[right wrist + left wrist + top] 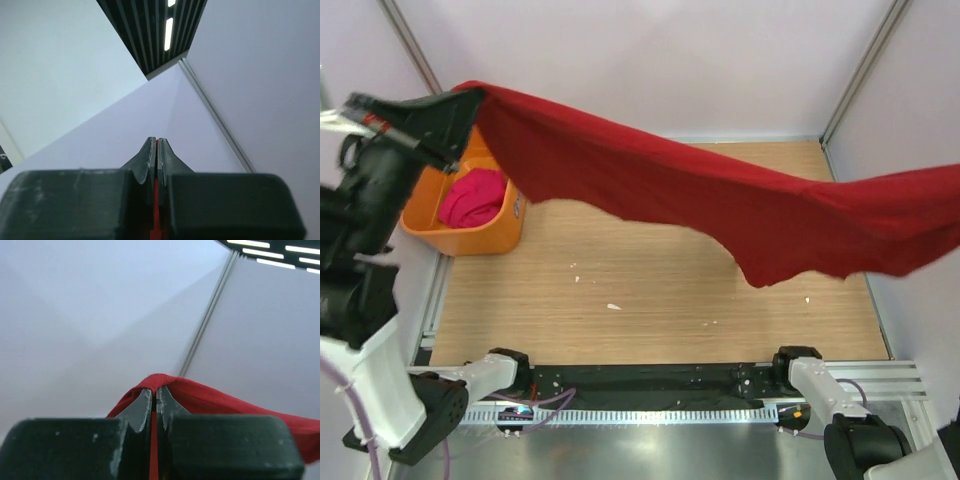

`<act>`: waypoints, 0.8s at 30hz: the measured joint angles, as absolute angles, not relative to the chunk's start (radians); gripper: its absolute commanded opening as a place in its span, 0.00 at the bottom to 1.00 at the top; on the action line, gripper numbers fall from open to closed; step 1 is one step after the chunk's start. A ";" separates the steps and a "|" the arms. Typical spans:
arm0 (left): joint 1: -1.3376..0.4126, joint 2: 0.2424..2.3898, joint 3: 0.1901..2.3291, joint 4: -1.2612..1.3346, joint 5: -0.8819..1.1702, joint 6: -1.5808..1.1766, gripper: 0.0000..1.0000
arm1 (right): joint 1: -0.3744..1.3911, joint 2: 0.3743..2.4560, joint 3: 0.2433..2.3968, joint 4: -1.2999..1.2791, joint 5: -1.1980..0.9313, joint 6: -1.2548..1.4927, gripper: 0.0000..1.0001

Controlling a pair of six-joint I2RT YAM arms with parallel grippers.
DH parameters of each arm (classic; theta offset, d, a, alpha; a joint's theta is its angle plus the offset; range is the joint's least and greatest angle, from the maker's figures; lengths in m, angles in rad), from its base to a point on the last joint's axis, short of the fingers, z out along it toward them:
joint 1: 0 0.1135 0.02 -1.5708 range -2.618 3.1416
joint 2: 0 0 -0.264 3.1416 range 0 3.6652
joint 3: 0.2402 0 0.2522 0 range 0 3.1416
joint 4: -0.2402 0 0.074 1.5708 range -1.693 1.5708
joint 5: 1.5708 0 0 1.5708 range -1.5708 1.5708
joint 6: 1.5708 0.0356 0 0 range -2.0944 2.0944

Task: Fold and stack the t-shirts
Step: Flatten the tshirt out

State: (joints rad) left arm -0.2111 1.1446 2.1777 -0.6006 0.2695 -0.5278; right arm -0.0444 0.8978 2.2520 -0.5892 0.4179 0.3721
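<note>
- The left gripper (pixel 470 97) is raised high over the tabletop's (pixel 650 290) far-left corner. Its fingers are clamped on one end of the dark crimson t-shirt (pixel 720 200). In the left wrist view the red cloth bunches over the fingertips, with a strip pinched between them.
- The orange tub (pixel 470 237) stands on the far-left corner, below that gripper. The magenta-pink t-shirt (pixel 472 198) lies crumpled inside it.
- The crimson t-shirt hangs in the air as a long sagging band, from the far-left corner across to the right edge. Its lower hem droops lowest right of the middle.
- A few white specks (pixel 613 306) lie near the tabletop's middle.
- The right gripper (pixel 156 142) is outside the overhead view. Its own camera shows the fingers pressed together on a thin red strip of cloth.
</note>
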 measured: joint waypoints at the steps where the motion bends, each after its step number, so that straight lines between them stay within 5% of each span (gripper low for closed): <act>1: -0.244 1.134 2.225 -0.630 0.220 -0.495 0.00 | -0.041 0.889 2.265 -0.580 0.419 0.368 0.01; 14: -0.373 1.055 2.211 -0.642 -0.075 -0.327 0.00 | -0.035 0.931 2.215 -0.451 0.418 0.372 0.01; 24: -0.341 1.307 1.612 -0.448 -0.121 -0.305 0.00 | -0.033 1.109 1.505 -0.216 0.445 0.396 0.01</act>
State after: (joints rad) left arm -0.3412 1.3067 1.6119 -0.4480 -0.1215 -0.3046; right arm -0.0334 1.1088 1.5055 -0.2157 0.4446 0.3962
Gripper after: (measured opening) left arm 0.009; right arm 0.039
